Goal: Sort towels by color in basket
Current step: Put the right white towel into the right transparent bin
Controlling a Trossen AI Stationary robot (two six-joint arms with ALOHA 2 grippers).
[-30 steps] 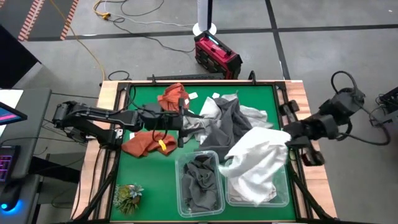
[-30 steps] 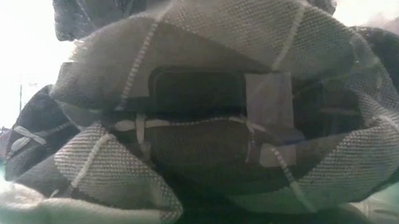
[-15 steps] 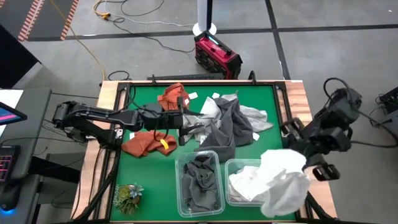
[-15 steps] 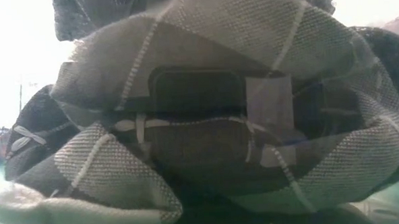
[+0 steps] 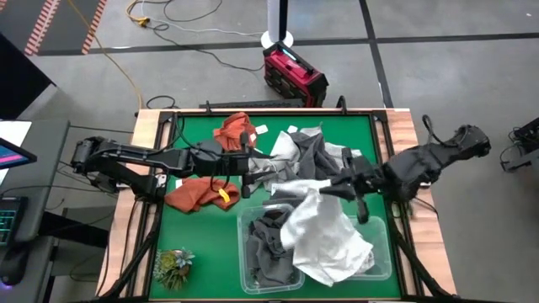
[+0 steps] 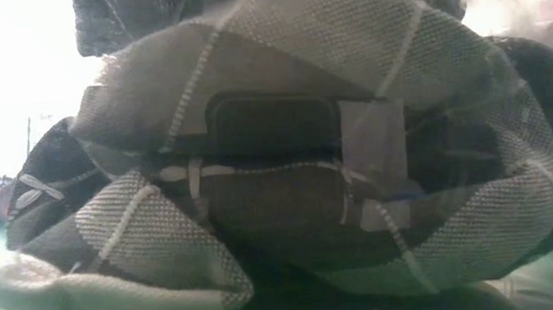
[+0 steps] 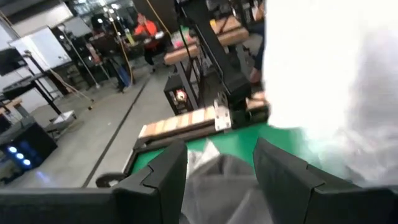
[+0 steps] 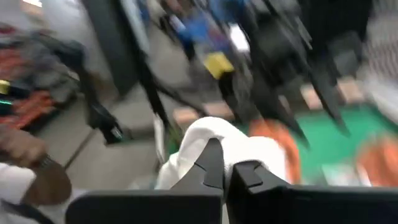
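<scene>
White towel (image 5: 324, 236) hangs pinched in the right gripper (image 5: 323, 188), draped across both clear bins (image 5: 383, 261). It'll probably land straddling the grey one if dropped now. Left gripper (image 5: 246, 177) sits spread over the grey pile (image 5: 312, 164).

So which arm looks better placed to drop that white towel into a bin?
The right. Its tool is shut on the white towel, which hangs over the two clear bins. The left tool is open over the grey pile.

White towel (image 5: 324, 236), rust-orange towels (image 5: 195, 195), dark grey towels (image 5: 268, 242), green table (image 5: 212, 246).
</scene>
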